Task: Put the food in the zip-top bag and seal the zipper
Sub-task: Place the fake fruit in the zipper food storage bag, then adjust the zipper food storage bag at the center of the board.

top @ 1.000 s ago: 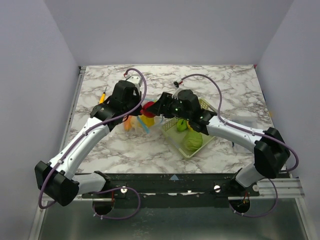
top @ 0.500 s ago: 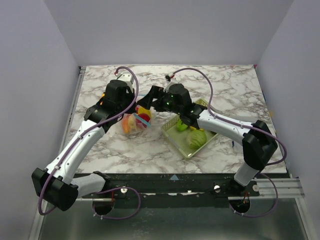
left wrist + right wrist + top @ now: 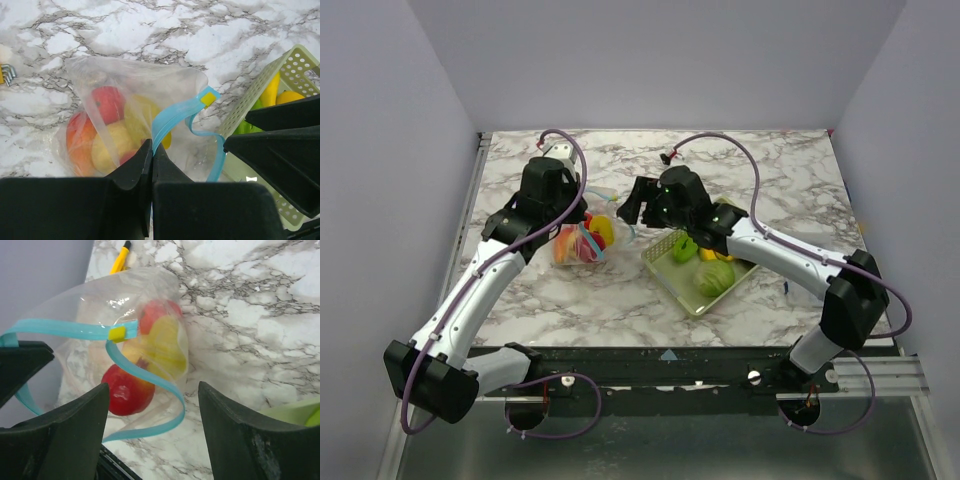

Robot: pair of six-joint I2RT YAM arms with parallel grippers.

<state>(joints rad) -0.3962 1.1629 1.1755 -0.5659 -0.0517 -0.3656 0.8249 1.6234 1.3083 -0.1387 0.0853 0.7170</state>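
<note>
- The zip-top bag [image 3: 125, 85] lies on the marble table [image 3: 770, 170], left of centre. It holds red, yellow and orange food [image 3: 107, 102].
- The left gripper [image 3: 152, 150] has its jaws pinched tight on the zipper [image 3: 175, 112].
- The right gripper [image 3: 150, 390] is spread wide and empty, at 2 o'clock of the bag.
- A mesh basket [image 3: 672, 283] with green and yellow pieces [image 3: 713, 277] sits at 3 o'clock.
- A yellow pen [image 3: 122, 255] lies beyond the bag.

No text, label, brand, number or sign can be read in any view. The bag [image 3: 130, 85], at the middle of the left wrist view, and the basket [image 3: 295, 65], at its right edge, show no legible print.
</note>
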